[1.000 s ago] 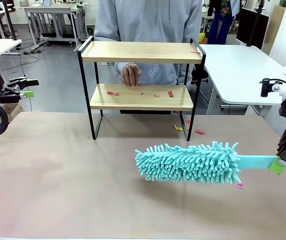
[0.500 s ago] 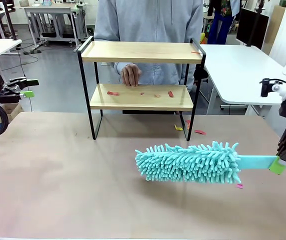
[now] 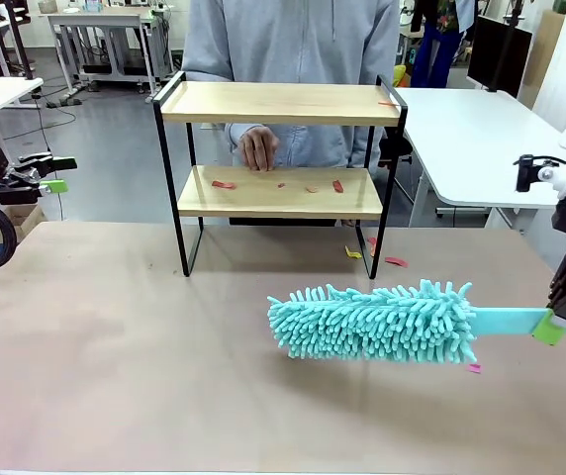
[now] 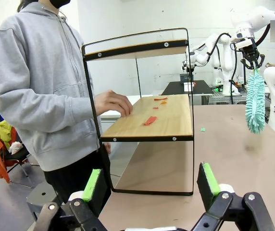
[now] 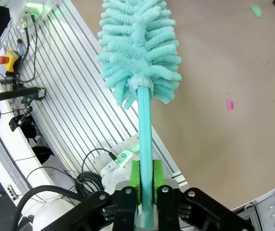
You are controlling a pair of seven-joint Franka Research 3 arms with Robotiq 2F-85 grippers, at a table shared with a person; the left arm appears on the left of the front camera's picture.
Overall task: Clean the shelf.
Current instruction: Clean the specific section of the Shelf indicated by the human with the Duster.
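The right fingers (image 5: 135, 174) are shut tight on the blue duster (image 3: 377, 322). It hangs over the bench (image 3: 115, 346), well apart from the shelf (image 3: 278, 103) at the far side. The left fingers (image 4: 92, 185) are wide open and empty. Nothing has moved since a moment ago. The red scraps (image 3: 224, 184) still lie on the shelf near the person's hand (image 3: 258, 148), so the cleaning has not started, I think.

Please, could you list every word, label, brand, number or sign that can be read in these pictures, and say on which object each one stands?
No text can be read in these pictures.
The shelf: no print shows on its boards or frame.
The teal duster, held in the right gripper: no label shows.
A small white card far off in the left wrist view: too small to read.
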